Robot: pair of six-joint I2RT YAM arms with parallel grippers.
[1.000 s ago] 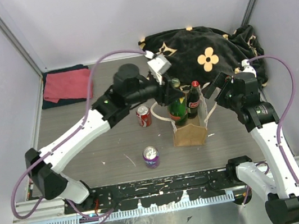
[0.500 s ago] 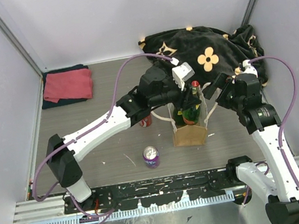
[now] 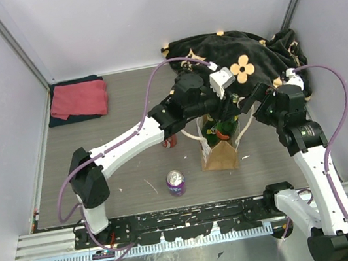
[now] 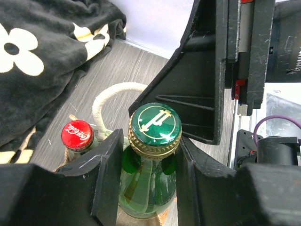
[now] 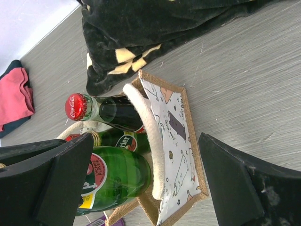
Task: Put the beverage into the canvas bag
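Left gripper (image 4: 149, 160) is clamping the green bottle (image 4: 154, 123) by its neck inside the canvas bag (image 3: 221, 156), beside the cola bottle (image 4: 77, 134); right gripper (image 5: 148, 183) is hanging released, straddling the bag.

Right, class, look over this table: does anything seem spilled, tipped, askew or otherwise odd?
Nothing is spilled or tipped. The canvas bag stands upright and full, the left gripper clamped on the green bottle. The black blanket lies crumpled in the far right corner, and a purple can stands outside the bag.

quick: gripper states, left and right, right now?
left gripper: closed on the neck of the green bottle.
right gripper: open, holding nothing.
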